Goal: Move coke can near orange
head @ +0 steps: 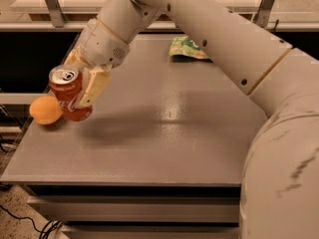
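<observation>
Tilted red coke can (66, 89), held in the gripper (76, 97), beside the orange (44, 110).

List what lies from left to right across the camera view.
orange → coke can, held in the pincer that is closed around it, right next to the orange → green snack bag, farther back.
</observation>
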Robot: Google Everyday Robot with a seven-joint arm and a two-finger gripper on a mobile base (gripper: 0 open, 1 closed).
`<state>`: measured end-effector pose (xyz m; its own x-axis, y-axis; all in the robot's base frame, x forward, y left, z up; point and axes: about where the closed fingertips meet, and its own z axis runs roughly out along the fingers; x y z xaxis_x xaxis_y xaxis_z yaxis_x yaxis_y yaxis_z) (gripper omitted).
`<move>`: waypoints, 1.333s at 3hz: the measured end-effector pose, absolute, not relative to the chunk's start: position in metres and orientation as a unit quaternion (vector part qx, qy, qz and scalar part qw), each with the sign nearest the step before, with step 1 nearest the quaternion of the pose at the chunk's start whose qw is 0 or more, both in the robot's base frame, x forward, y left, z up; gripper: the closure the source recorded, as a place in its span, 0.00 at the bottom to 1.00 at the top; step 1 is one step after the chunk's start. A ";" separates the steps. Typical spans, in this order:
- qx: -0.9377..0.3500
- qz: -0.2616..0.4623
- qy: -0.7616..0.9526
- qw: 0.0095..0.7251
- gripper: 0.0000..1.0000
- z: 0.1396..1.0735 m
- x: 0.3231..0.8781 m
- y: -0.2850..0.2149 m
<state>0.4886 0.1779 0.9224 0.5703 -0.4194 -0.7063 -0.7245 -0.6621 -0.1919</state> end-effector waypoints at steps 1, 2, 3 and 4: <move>-0.856 0.324 0.331 0.228 1.00 0.916 0.489 0.186; -0.860 0.325 0.328 0.218 1.00 0.910 0.490 0.193; -0.862 0.326 0.328 0.209 1.00 0.905 0.491 0.198; -0.863 0.326 0.329 0.201 1.00 0.901 0.492 0.200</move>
<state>0.4925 0.1998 0.9008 0.5711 -0.4377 -0.6945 -0.6991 -0.7027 -0.1321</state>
